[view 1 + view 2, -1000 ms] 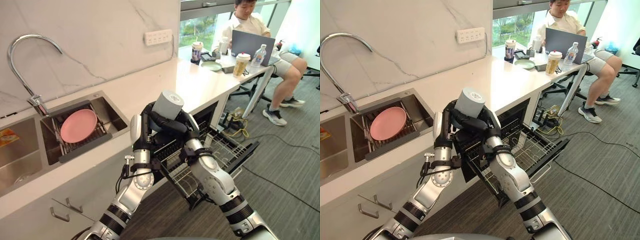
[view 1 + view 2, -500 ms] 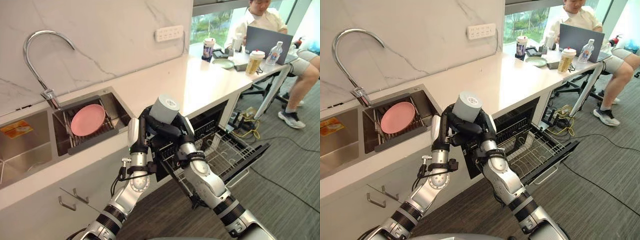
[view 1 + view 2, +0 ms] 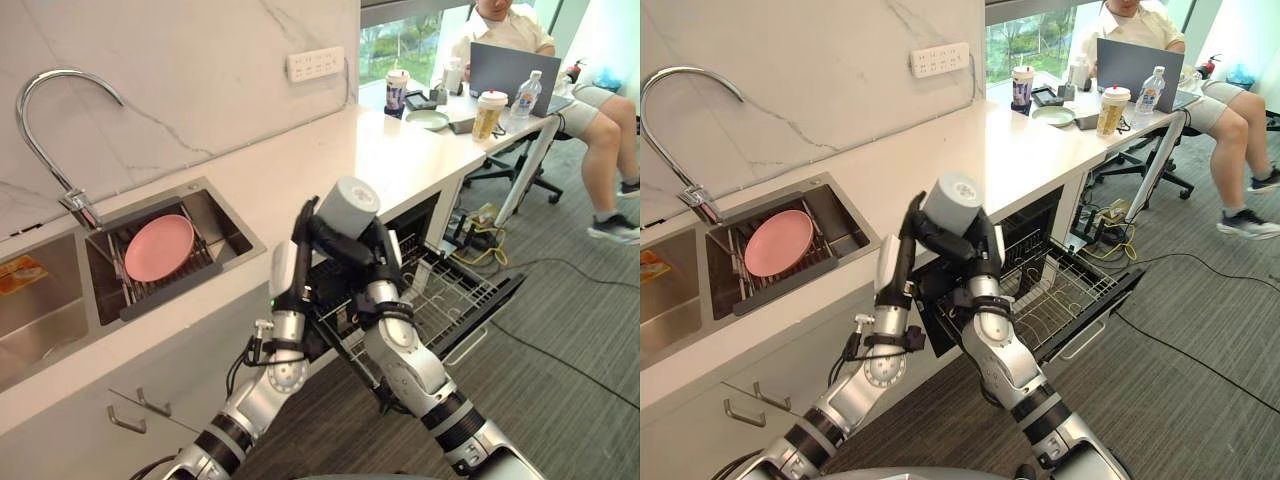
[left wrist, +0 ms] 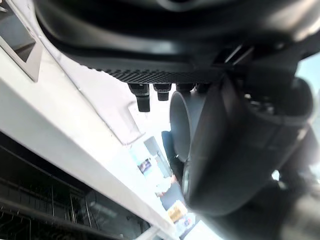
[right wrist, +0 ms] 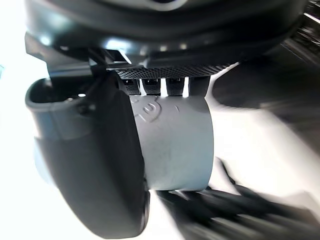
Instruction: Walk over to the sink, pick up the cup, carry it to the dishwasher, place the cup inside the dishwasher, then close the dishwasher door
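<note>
A grey cup (image 3: 345, 205) is held upside-down at chest height over the counter's front edge, above the open dishwasher (image 3: 455, 300). My right hand (image 3: 372, 255) is shut on the cup, with its thumb (image 5: 100, 170) and fingers wrapped round the wall of the cup (image 5: 175, 150). My left hand (image 3: 303, 235) stands against the cup's left side with its fingers straight and pointing up. The cup (image 4: 181, 120) sits just past those fingers in the left wrist view. The dishwasher's door hangs down and its wire rack (image 3: 1060, 300) is pulled out.
A sink (image 3: 235, 240) on the left holds a pink plate (image 3: 155, 248) on a rack, beside a curved faucet (image 3: 45, 120). A person with a laptop (image 3: 505, 70) sits at the counter's far end among cups and a bottle. Cables (image 3: 480, 250) lie on the grey carpet.
The camera has swung, shifting the whole picture. The cup stays in my right hand and has moved a little at about the same height. The left hand's fingers stand straighter.
</note>
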Controlling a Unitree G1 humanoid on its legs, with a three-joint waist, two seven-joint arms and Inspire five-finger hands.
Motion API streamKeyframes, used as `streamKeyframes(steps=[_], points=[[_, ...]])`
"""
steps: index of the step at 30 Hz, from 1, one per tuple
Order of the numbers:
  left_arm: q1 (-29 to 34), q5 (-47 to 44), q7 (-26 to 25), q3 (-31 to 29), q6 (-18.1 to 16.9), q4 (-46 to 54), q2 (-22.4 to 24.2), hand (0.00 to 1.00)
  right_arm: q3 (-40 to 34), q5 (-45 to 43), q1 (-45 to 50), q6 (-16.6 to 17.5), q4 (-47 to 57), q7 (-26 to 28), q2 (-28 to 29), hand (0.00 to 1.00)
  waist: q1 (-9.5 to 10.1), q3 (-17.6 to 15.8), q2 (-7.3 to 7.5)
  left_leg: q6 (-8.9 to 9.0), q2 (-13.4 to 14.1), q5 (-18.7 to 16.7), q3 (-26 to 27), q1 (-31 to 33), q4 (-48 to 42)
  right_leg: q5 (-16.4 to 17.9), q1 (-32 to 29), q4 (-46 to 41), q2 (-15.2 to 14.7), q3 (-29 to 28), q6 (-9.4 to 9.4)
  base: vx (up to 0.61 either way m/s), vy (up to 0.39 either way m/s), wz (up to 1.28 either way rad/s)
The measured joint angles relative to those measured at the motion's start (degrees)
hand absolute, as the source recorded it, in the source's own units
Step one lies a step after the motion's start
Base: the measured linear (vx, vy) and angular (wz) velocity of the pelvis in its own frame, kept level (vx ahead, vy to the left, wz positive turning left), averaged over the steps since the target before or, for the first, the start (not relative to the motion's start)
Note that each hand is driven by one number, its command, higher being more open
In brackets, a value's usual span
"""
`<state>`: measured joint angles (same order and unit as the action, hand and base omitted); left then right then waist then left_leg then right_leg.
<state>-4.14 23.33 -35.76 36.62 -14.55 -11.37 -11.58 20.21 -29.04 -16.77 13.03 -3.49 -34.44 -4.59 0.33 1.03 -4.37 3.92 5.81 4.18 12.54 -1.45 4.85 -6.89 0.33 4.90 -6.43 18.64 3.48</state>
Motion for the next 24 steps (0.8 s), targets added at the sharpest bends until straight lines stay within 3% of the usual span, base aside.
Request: streamKeyframes(steps=[3, 6, 10, 14, 17, 20, 24], points=[[4.3, 2.2, 4.3, 4.9, 0.0, -0.9, -0.2, 1.00, -7.7, 3.6, -0.2, 7.0, 7.2, -4.1, 1.5, 0.00, -0.41, -0.1, 0.08, -0.06, -0.2, 0.0, -0.1, 0.1, 0.0, 0.0, -0.1, 0.0, -0.2, 0.1, 0.02, 0.00, 0.001, 0.01], [5.2, 3.7, 5.7, 5.0, -0.9, -0.3, -0.1, 1.00, -12.8, 6.2, -0.7, 12.5, 12.2, -7.8, 0.9, 0.00, -1.20, -0.1, 0.10, -0.09, -0.2, 0.0, 0.0, 0.0, 0.0, 0.0, 0.0, 0.0, -0.2, 0.1, 0.02, 0.00, 0.000, 0.00], [5.2, 3.6, 6.6, 0.6, -4.0, 3.1, 0.8, 1.00, -20.5, 6.1, 1.5, 15.5, 13.2, -10.2, 0.1, 0.00, -1.42, -0.1, 0.16, 0.02, -0.2, -0.1, -0.4, -0.1, 0.1, 0.0, 0.4, 0.0, -0.2, 0.5, 0.05, -0.01, 0.000, 0.04], [5.8, 0.8, 10.1, -2.1, -7.5, 6.6, 0.9, 1.00, -25.2, 4.7, 6.0, 15.5, 12.9, -10.1, -0.2, 0.00, -1.40, -0.3, 0.35, 0.02, -0.2, -0.1, -1.0, 0.3, 0.2, 0.6, 0.4, 0.2, -0.3, 1.2, 0.54, -0.01, -0.001, 0.07], [7.7, -6.8, 19.4, -3.1, -8.8, 7.3, 1.3, 1.00, -26.9, -0.7, 8.9, 15.0, 10.5, -2.7, -0.5, 0.00, -1.48, -0.4, 0.61, 0.01, -0.3, -0.1, -1.1, 0.5, 0.3, 0.7, 0.4, 0.2, -0.4, 1.4, 0.63, 0.01, 0.000, 0.02], [10.5, -12.8, 28.0, -3.0, -6.8, 4.8, 1.5, 1.00, -26.3, -4.0, 12.4, 11.7, 5.1, 8.2, -0.8, 0.00, -1.47, -0.5, 0.68, -0.02, -0.4, -0.1, -1.4, 1.3, 0.3, 0.8, -0.4, 0.1, -0.5, 1.6, 0.67, 0.01, -0.001, 0.03], [15.7, -16.7, 32.3, -6.6, -3.5, -3.3, 1.5, 1.00, -25.8, -5.1, 16.5, 6.5, -6.3, 19.9, -2.0, 0.00, -1.20, -0.9, 1.10, -0.22, -0.6, 0.0, -2.9, 1.9, 0.3, 0.7, -0.1, 0.0, -0.7, 3.2, 0.57, 0.05, -0.002, 0.18]])
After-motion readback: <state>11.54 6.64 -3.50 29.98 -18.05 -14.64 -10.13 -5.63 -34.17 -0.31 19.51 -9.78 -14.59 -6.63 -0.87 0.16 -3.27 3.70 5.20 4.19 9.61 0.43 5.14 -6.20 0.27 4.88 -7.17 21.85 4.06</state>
